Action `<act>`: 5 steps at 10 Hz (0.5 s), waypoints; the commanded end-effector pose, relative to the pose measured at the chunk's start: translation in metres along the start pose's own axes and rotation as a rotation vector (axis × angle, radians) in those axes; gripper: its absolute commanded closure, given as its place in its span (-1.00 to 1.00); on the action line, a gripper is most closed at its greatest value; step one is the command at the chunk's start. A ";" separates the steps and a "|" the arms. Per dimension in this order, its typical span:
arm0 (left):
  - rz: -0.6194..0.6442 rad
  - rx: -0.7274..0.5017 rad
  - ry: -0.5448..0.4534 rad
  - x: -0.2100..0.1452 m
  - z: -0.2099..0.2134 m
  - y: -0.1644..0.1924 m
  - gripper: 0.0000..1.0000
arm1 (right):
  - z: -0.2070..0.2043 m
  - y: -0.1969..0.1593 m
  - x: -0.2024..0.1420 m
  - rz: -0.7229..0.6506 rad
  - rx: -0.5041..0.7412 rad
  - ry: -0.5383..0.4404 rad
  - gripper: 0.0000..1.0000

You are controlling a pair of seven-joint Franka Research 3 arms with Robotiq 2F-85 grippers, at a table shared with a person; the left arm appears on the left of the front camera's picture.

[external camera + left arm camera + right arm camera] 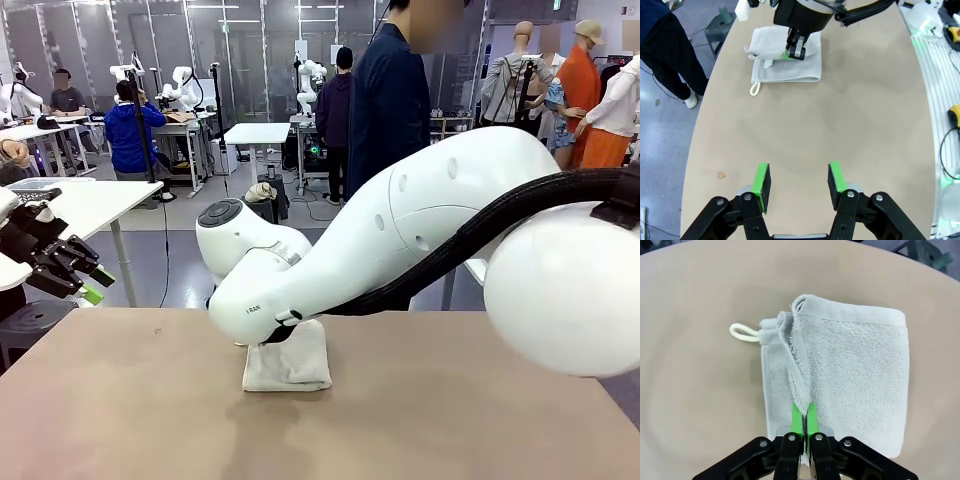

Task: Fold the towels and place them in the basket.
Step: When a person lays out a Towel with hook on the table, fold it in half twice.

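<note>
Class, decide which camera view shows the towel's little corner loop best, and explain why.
The right wrist view: the loop lies large and unobstructed beside the towel, whose fold the right gripper pinches. The left wrist view shows the loop small and farther off. The front view offers the towel's body beneath the right arm.

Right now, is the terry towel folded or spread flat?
Folded: the right gripper pinches a raised flap of the terry towel above its lower layers.

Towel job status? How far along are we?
Done: pale grey terry towel lies folded over in layers on the tan table. In hand: right tool is shut on a raised pleat of it; left tool hangs open over bare tabletop. Left: flatten that fold, then move it to the basket.
</note>
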State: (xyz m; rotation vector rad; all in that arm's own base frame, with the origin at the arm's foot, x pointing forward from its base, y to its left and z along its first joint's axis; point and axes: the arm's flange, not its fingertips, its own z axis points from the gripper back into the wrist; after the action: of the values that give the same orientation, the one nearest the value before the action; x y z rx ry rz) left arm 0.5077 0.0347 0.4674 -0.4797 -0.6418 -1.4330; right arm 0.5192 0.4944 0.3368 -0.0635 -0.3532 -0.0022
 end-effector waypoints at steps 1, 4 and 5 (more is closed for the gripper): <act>-0.004 0.005 0.001 0.001 0.001 -0.001 -0.19 | -0.002 0.004 0.000 -0.031 0.032 0.018 1.00; -0.004 0.005 0.001 0.001 0.001 -0.001 -0.19 | -0.011 0.008 0.000 -0.084 0.031 0.043 0.53; -0.004 0.005 0.001 0.001 0.001 -0.001 -0.19 | -0.011 0.007 0.002 -0.110 0.032 0.034 0.52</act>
State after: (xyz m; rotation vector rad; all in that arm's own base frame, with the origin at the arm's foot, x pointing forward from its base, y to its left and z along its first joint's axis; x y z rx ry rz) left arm 0.5077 0.0347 0.4674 -0.4796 -0.6419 -1.4329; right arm 0.5232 0.4975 0.3264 -0.0256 -0.3015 -0.0532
